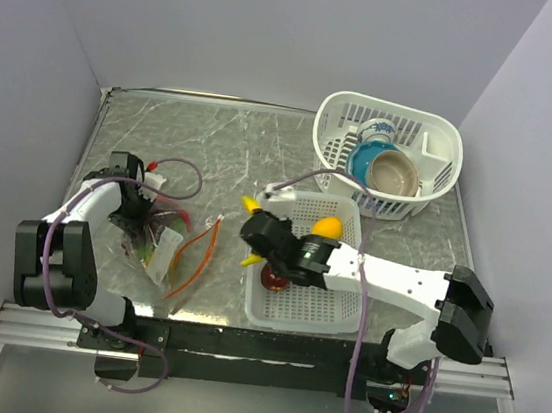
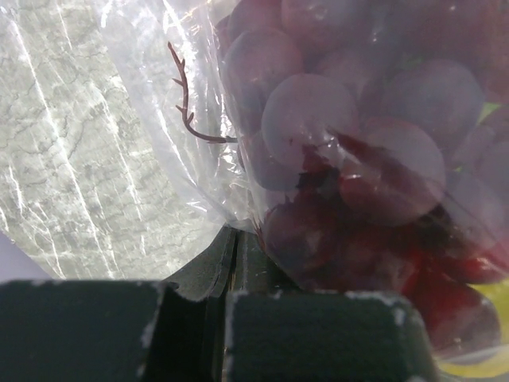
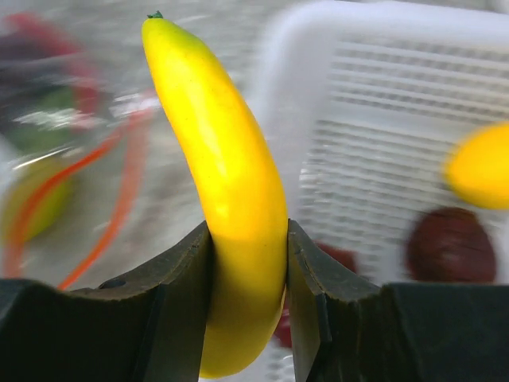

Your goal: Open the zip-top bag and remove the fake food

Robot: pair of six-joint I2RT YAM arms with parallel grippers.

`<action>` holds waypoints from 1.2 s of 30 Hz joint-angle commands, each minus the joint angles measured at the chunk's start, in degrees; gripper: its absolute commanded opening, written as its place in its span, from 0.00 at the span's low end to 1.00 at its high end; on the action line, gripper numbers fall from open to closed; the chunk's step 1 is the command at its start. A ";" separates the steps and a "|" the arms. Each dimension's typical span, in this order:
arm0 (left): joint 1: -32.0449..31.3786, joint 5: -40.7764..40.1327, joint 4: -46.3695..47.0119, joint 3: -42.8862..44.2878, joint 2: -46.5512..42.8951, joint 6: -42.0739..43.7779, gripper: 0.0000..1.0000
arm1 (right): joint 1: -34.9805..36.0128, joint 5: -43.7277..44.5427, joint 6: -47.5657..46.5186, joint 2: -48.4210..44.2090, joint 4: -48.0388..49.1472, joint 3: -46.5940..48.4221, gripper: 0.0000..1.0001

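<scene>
My right arm (image 1: 398, 280) stretches left over the white slotted plastic basket (image 1: 305, 314), right gripper (image 3: 246, 239) clamped on the yellow plastic banana (image 3: 227, 175). My left arm (image 1: 84, 208) folds down, left gripper (image 2: 231, 267) pinching the clear crinkly orange-zippered bag (image 1: 165, 255) of purple grapes (image 2: 350, 159) on the tabletop (image 1: 224, 140).

I count two white baskets, one (image 1: 328, 319) just beside my right pincer (image 3: 248, 239) and one (image 1: 436, 131) well beyond it, with three bowls (image 1: 396, 173) inside. One banana (image 3: 231, 183) sits between that pincer's jaws. Just past it lie one round yellow-orange fruit (image 1: 327, 227) and one dark red apple (image 1: 273, 279). At my left pincer (image 2: 231, 263) there is one zip-top bag (image 1: 164, 253), holding one bunch of grapes (image 2: 350, 135) and one green piece (image 3: 40, 203).
</scene>
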 commanded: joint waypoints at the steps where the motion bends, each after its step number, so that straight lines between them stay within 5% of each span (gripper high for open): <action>1: 0.02 2.48 -1.67 1.85 -0.19 -0.77 0.01 | -7.83 5.00 4.56 -4.24 -3.23 -7.65 0.19; 2: 0.02 2.48 -1.76 1.77 -0.10 -0.77 0.01 | -9.06 5.08 5.00 -4.59 -3.49 -8.71 0.28; 3: 0.02 2.57 -1.84 1.85 -0.01 -0.69 0.01 | -9.77 5.00 4.92 -4.33 -3.76 -9.85 0.52; 5: 0.02 2.74 -2.28 2.29 0.25 -0.95 0.01 | -10.83 6.48 5.00 -3.63 -5.07 -10.04 0.68; 6: 0.02 3.09 -2.55 2.55 0.25 -0.95 0.01 | -10.92 7.10 5.09 -2.84 -6.47 -9.34 0.89; 8: 0.02 4.58 -4.03 4.30 0.43 -1.47 0.01 | -10.75 8.85 5.88 -2.66 -7.80 -8.46 1.00; 19: -2.96 23.91 -24.42 24.96 -4.58 -5.25 0.01 | -4.42 8.51 -1.15 -11.62 6.52 -13.20 1.00; 28: -5.60 26.38 -26.45 24.43 -7.13 -6.66 0.01 | 5.86 9.66 -3.52 -6.18 10.31 -8.46 1.00; 36: -7.19 27.28 -29.81 30.96 -8.80 -7.19 0.03 | 6.92 7.46 -3.00 0.15 11.88 -5.47 1.00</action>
